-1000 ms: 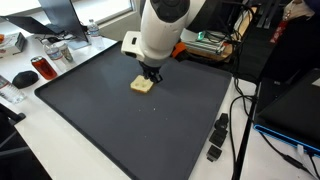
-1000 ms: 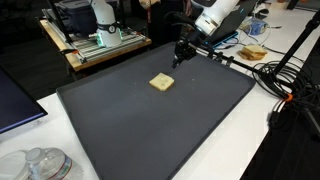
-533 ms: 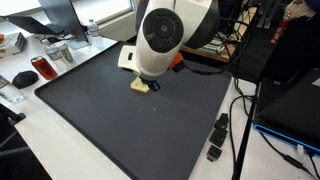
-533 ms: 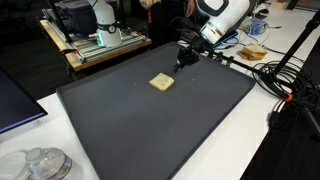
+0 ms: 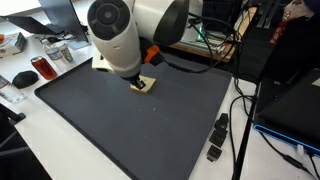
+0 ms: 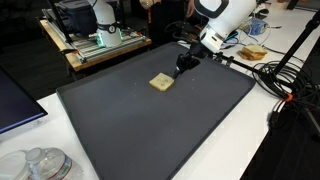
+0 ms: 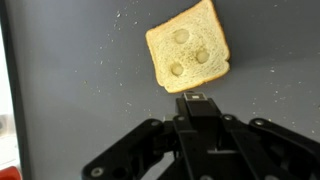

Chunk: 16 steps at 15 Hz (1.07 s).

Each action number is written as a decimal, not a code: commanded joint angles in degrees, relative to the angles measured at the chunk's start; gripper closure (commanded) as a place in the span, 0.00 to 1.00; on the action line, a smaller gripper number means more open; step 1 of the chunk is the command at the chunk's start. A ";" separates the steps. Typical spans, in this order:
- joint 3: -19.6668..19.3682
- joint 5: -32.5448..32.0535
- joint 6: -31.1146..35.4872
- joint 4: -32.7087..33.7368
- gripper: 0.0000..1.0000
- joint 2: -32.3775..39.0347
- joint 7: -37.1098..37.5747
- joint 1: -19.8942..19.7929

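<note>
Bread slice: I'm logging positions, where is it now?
The bread slice lies flat on the dark mat, toward its far edge in an exterior view, just beside the shut tool.

Light is bright and even, coming from above. The bread slice [image 7: 187, 58] casts only a thin soft shadow on the dark mat [image 7: 80, 100]. The near arm [image 5: 115, 40] looks slightly blurred.
</note>
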 commanded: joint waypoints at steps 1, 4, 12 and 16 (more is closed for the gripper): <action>0.77 4.72 0.47 1.71 0.95 0.36 -9.55 -3.49; 1.40 7.80 2.02 0.86 0.95 0.04 -17.16 -6.45; 3.45 17.16 10.04 -4.72 0.95 -2.67 -34.47 -14.85; 4.77 21.76 14.11 -8.96 0.95 -4.27 -42.36 -18.83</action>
